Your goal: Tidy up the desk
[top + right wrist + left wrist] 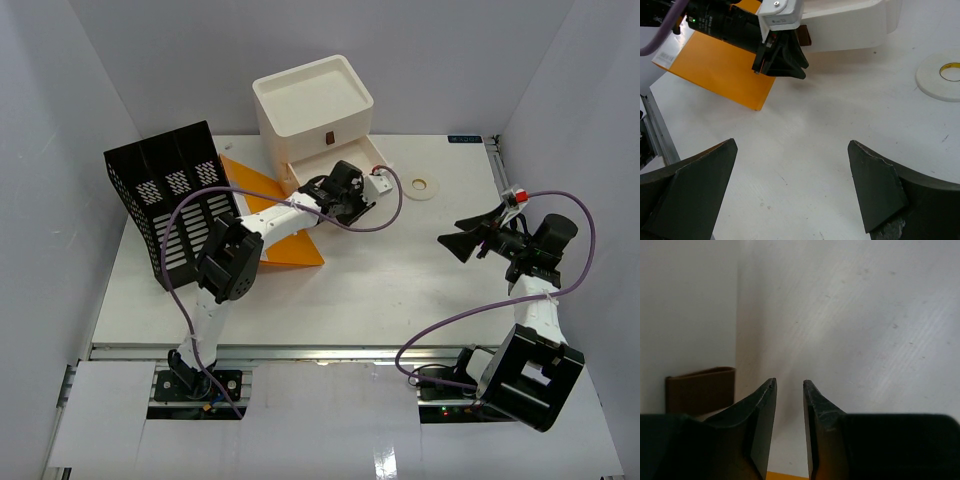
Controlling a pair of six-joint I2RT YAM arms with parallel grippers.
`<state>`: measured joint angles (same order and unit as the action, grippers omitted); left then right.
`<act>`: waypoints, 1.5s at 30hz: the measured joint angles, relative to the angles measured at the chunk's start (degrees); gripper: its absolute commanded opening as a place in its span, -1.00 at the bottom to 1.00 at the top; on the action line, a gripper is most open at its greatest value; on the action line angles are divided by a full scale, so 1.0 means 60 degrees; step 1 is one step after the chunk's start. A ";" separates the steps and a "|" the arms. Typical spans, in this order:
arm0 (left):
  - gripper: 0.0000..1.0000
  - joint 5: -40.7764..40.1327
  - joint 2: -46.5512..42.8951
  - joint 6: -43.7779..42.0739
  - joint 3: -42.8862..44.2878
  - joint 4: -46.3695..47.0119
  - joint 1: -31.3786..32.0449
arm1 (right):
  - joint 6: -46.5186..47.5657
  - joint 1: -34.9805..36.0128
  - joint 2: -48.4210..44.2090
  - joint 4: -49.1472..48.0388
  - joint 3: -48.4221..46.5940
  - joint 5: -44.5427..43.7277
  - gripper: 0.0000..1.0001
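Note:
The desk (380,290) is a wide white tabletop with a metal rail along its front edge. My left gripper (352,205) hangs just in front of the cream drawer box (315,105), over the edge of an orange envelope (285,225). In the left wrist view its jaws (790,382) stand a narrow gap apart with nothing between them, and a brown drawer handle (700,390) shows to the left. My right gripper (452,240) is wide open and empty above the bare desk (805,120) at the right; its wrist view (792,144) shows the left gripper (785,65) ahead.
A black mesh file holder (170,200) stands at the left. The box's bottom drawer (340,160) is pulled open. A white tape roll (425,185) lies at the back right and also shows in the right wrist view (940,75). White walls enclose the desk.

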<state>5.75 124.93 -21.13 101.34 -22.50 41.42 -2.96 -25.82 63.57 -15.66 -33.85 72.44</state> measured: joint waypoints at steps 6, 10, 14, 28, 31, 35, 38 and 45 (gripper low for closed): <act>0.81 -0.1227 0.0759 0.0045 0.1199 -0.0118 -0.0218 | -0.0004 -0.0004 0.0000 -0.0017 0.0002 0.0002 0.96; 0.96 -0.2026 0.1227 0.0145 0.2251 -0.0003 -0.0409 | -0.0011 -0.0010 0.0000 -0.0120 0.0005 0.0004 0.96; 0.96 -0.2671 0.1448 0.0150 0.2856 0.0522 -0.0733 | -0.0020 -0.0022 0.0000 -0.0163 0.0017 0.0004 0.96; 0.96 -0.2061 0.0670 0.1091 0.1435 0.1573 -0.1043 | -0.0008 -0.0138 0.0000 -0.0188 0.0117 -0.0006 0.95; 0.96 -0.1291 -0.0400 0.1650 -0.0026 0.1951 -0.1113 | 0.0563 0.0082 0.0002 0.0174 0.0060 -0.0300 0.94; 0.96 -0.0473 -0.2514 0.2477 -0.1616 0.2144 -0.1179 | 0.1926 0.1735 0.0339 0.1626 -0.0686 -0.1716 0.95; 0.96 -0.0122 -0.4676 0.3208 -0.2895 0.2550 -0.1199 | 0.2613 0.3736 0.1220 0.2268 -0.1793 -0.3508 0.95; 0.96 0.0438 -1.0063 0.4800 -0.6419 0.3037 -0.1302 | 0.2303 0.6625 0.5732 0.3053 -0.5829 -0.7164 0.96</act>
<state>8.38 64.55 7.67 62.82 -4.28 33.61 10.85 13.92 97.97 2.66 -68.82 29.46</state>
